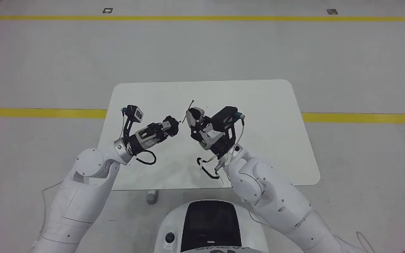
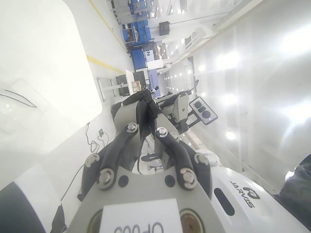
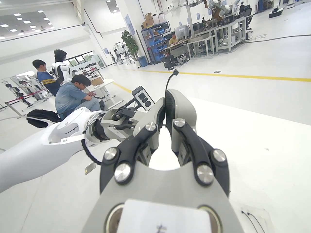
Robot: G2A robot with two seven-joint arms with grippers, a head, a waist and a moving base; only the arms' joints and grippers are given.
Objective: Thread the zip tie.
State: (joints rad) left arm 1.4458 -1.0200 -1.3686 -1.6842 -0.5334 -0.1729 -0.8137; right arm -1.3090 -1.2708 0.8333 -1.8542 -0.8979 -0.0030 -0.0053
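Right claw point(image 3: 166, 98) is seen up close, fingers pressed shut on the zip tie point(image 3: 175, 72), whose head is held up just past the fingertips, above the middle of the worktop point(image 1: 272, 126). Left claw point(image 1: 171, 125) is parked just beside it on the left, fingers closed too; whether the tie's tail is pinched there cannot be told. For the threading, the head is best kept steady and square. The tail should be fed straight at the slot, since a thin strap is likely to bend away if pushed at an angle. Towards the near edge of the white worktop a clear sheet point(image 2: 14, 117) with spare ties point(image 2: 26, 103) is laid. Beyond, a pale floor with yellow lines point(image 1: 354, 117) and shelving point(image 3: 155, 41) stocked with blue bins are picked out.
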